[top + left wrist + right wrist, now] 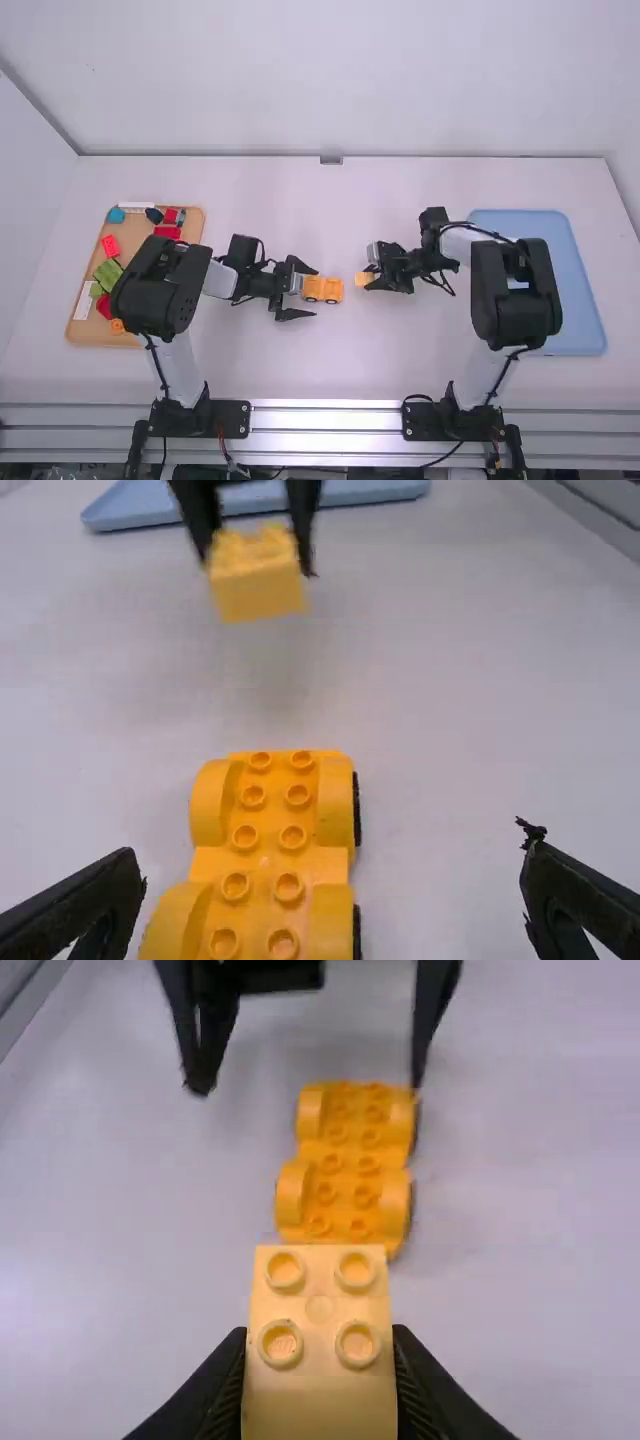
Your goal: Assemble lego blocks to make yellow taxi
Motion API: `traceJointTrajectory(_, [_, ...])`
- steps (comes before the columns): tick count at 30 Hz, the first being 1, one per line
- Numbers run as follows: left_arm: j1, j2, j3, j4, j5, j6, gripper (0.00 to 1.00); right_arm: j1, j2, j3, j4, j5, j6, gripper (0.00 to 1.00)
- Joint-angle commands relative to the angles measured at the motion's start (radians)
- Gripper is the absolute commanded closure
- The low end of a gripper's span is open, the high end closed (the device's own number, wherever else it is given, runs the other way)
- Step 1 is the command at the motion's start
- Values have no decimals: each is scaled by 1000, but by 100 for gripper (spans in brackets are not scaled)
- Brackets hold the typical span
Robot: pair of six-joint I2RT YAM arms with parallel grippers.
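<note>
Left end effector (316, 292) is spread open beside the wheeled base (266, 858), well inside the near edge of the surface (330, 360); probably light and stiff, best gripped by its sides. Yellow block (320, 1405) is clamped in right end effector (320, 1360).

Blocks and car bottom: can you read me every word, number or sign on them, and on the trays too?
There are none I can read.
Yellow car base: no readable text.
Yellow block: no readable text.
Blocks on the brown tray: too small to tell.
Blue tray: no readable text.
</note>
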Motion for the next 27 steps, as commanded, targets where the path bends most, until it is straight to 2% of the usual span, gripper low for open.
traceJointTrajectory(1, [-26,28,19,11,22,2,1,32,-46,16,24,11,90,75])
traceJointTrajectory(7, [-54,68,74,5,13,-38,1,124,-56,3,103,88,219,79])
traceJointTrajectory(12, [-58,74,78,2,-63,-37,1,183,-56,-14,218,166,335,79])
traceJointTrajectory(27, [-79,82,77,-52,-111,-34,0,200,-56,-54,284,153,377,80])
